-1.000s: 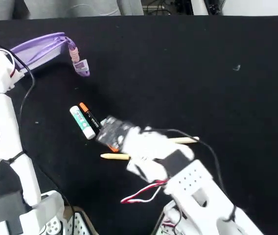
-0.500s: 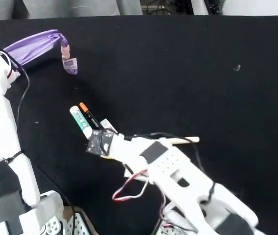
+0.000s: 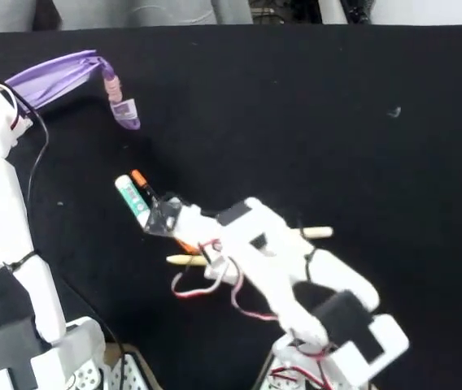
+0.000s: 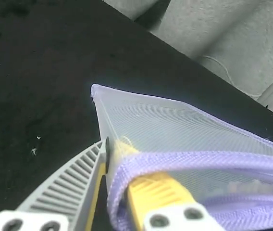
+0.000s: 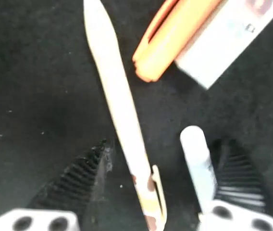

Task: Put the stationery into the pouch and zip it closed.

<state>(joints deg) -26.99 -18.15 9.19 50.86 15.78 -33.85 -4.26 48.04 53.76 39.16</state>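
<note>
A purple mesh pouch (image 3: pixel 52 75) hangs off the table at the far left, and my left gripper (image 4: pixel 112 168) is shut on its purple-trimmed edge (image 4: pixel 184 161). Its zipper tag (image 3: pixel 125 110) dangles at the free end. In the middle lie a white-and-green stick (image 3: pixel 130 197), an orange-capped black pen (image 3: pixel 145 188) and a cream pen (image 3: pixel 184 260). My right gripper (image 3: pixel 162 218) hovers low over them. From its wrist it stands open (image 5: pixel 163 144) astride the cream pen (image 5: pixel 117 110), with an orange marker (image 5: pixel 175 38) and a white item (image 5: pixel 228 41) just beyond. A white rod (image 5: pixel 196 159) lies by one finger.
The black table (image 3: pixel 361 146) stretches bare to the right and back. The left arm's white column (image 3: pixel 7 244) and its cable stand along the left edge. Red and white wires (image 3: pixel 207 276) loop under the right arm.
My right arm has swung and its gripper has come down, closer to the pens. The pouch's free end and tag have swayed a little. The left arm has stayed put.
</note>
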